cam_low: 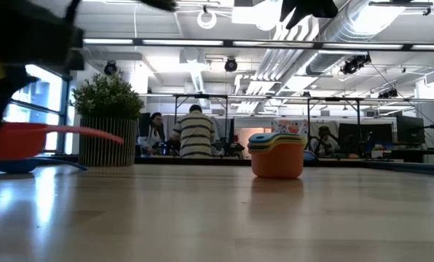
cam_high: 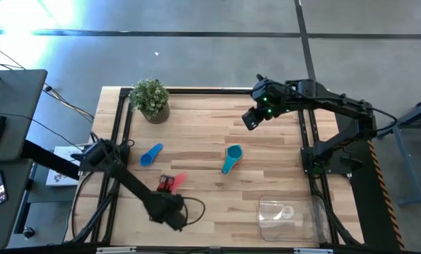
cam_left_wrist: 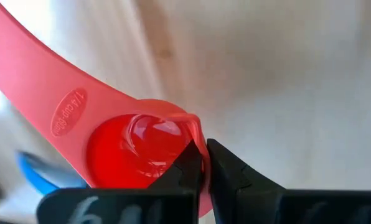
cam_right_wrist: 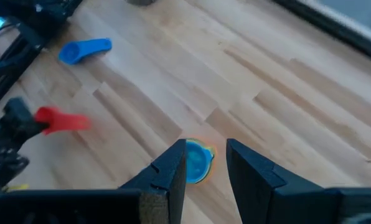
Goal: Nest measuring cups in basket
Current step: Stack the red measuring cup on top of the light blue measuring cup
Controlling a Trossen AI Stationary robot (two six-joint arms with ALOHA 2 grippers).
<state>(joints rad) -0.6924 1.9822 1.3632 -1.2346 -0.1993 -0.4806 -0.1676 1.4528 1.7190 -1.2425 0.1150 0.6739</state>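
My left gripper (cam_high: 169,185) is shut on a red-orange measuring cup (cam_left_wrist: 132,146) near the table's left front. In the low view this cup (cam_low: 13,140) shows at the left with its handle level. A blue cup (cam_high: 151,154) sits opening up beyond it. A nested stack of cups with a teal one on top (cam_high: 232,156) stands mid-table; the low view shows the stack (cam_low: 277,154) upright, orange at the bottom. My right gripper (cam_right_wrist: 205,149) is open, above and behind the stack, touching nothing. The clear basket (cam_high: 306,219) sits at the right front. My left gripper pinches the red-orange cup's bowl wall at the rim (cam_left_wrist: 197,134), on the side opposite the handle. One finger (cam_left_wrist: 185,165) is inside the bowl and the other (cam_left_wrist: 229,171) outside. In the low view the cup is lifted clear of the table, its handle (cam_low: 86,133) about level.
A potted plant (cam_high: 151,99) stands at the far left corner. A small pale thing (cam_high: 287,212) lies inside the basket. Bare wood lies between the stack and the basket. People and desks show beyond the table's far edge.
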